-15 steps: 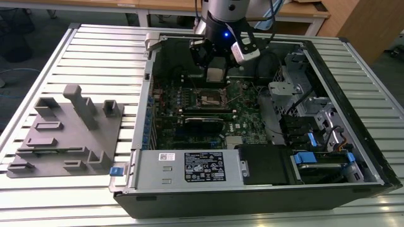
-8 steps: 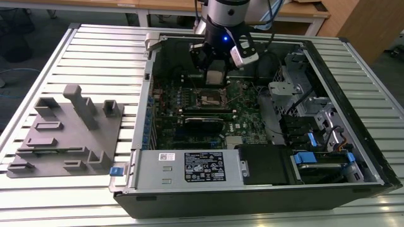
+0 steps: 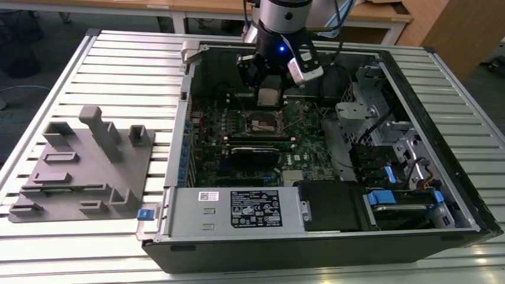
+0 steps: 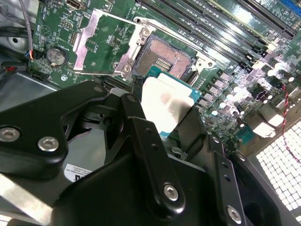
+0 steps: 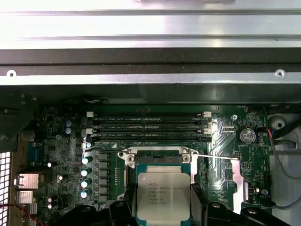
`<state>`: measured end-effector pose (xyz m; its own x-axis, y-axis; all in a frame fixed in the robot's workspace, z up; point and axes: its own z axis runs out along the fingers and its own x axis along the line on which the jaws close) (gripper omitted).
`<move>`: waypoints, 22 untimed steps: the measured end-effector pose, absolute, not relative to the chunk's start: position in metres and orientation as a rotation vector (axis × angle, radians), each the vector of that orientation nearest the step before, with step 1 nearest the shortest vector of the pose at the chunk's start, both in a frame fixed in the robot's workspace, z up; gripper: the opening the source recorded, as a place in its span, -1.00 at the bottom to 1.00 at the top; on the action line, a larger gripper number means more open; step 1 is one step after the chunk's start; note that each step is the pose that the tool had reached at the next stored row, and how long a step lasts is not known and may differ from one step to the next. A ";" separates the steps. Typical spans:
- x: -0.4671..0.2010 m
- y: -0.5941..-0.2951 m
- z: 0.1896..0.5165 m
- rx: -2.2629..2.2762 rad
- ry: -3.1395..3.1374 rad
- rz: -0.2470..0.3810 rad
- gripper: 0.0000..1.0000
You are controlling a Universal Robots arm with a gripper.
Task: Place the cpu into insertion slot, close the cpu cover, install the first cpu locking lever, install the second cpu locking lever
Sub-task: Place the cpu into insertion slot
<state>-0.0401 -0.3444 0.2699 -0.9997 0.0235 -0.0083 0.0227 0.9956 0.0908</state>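
Observation:
My gripper (image 3: 270,96) is shut on the cpu (image 3: 269,97), a flat square chip with a silver-grey top. It holds the chip by two opposite edges just above the motherboard inside the open computer case. In both wrist views the cpu (image 5: 163,195) (image 4: 164,106) hangs between the black fingers (image 5: 123,209), a little short of the insertion slot (image 5: 157,158) (image 4: 164,55). The slot (image 3: 264,123) lies bare with its dark centre showing. The cpu cover (image 4: 96,44) (image 5: 233,176) is swung open and lies flat beside the slot. A thin wire lever (image 5: 216,157) stands loose along the slot's edge.
Long black memory slots (image 5: 148,127) run just past the slot. The power supply (image 3: 236,208) and drive cages (image 3: 387,139) fill the case's near and right parts. A grey fixture block (image 3: 83,165) sits on the slatted table at the exterior view's left.

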 end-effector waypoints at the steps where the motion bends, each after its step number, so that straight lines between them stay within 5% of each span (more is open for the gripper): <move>1: -0.040 -0.344 0.270 0.036 3.129 0.143 0.08; 22: -0.040 -0.344 0.260 0.036 3.129 0.143 0.08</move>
<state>-0.0401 -0.3444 0.2599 -0.9997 0.0235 -0.0084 0.0227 0.9956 0.0912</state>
